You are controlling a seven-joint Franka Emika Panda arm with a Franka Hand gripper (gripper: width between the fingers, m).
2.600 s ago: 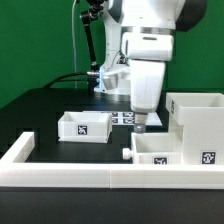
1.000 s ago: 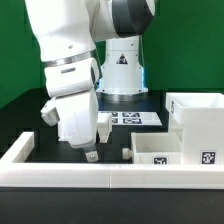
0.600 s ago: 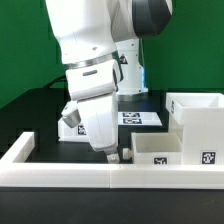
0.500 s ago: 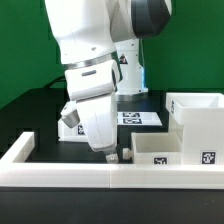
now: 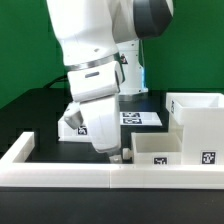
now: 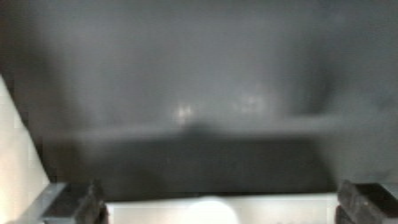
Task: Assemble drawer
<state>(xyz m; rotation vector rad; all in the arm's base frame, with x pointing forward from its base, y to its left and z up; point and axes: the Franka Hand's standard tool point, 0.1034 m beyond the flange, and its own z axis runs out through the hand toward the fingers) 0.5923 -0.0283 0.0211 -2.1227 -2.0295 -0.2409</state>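
Black tabletop (image 5: 40, 115), white rail (image 5: 60, 171) in front — the pincer (image 5: 113, 156) is hanging low, fingers (image 6: 75, 202) spread wide and gripping nothing, likely lining up to nudge the drawer (image 5: 165, 150) sitting just beside it — white, open-topped, tagged, with the taller case (image 5: 196, 108) just beyond.

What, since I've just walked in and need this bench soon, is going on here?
The gripper is low over the table, at the exterior view's left end of the front white drawer box. In the wrist view its fingers are spread, gripping nothing. Another small box sits behind the arm, and a taller casing stands at the exterior view's right.
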